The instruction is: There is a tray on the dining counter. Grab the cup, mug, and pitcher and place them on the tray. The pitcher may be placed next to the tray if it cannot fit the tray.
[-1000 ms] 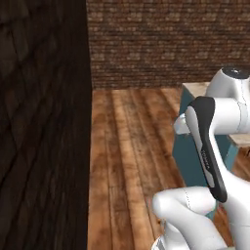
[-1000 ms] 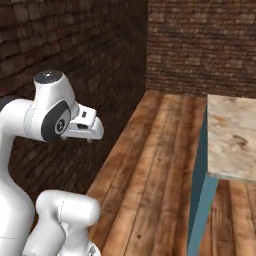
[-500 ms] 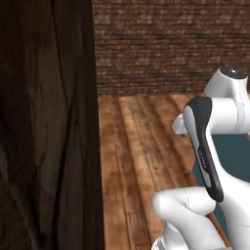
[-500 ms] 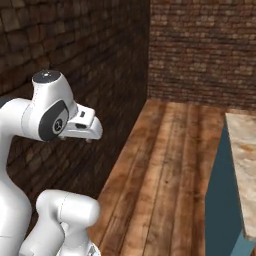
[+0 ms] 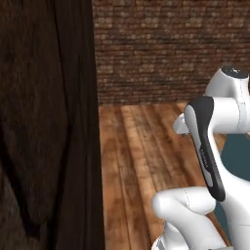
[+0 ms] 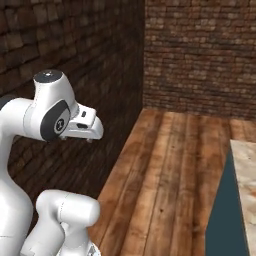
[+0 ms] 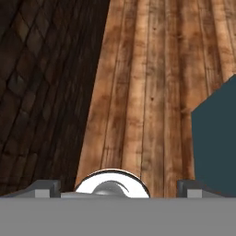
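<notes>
The tray, the cup, the mug and the pitcher are out of view. My gripper (image 7: 119,188) points down at the wooden floor, and its two fingertips (image 7: 46,186) stand far apart at the bottom of the hand view. It is open with nothing between them. The arm is folded close over the base, with the hand (image 6: 86,128) held at shoulder height. At the right edge stands a corner of a teal-sided counter (image 6: 225,215) with a beige marble top (image 6: 247,165). I cannot tell whether it is the dining counter.
A dark brick wall (image 5: 44,122) runs close along the left. A red-brown brick wall (image 6: 200,55) closes the far end. A wooden plank floor (image 6: 170,165) lies open between the wall and the teal counter side (image 7: 214,138).
Both base views have shifted, so the base has moved: the dark wall fills more of the left view and the teal counter has slid toward the right edge. The arm's pose is unchanged.
</notes>
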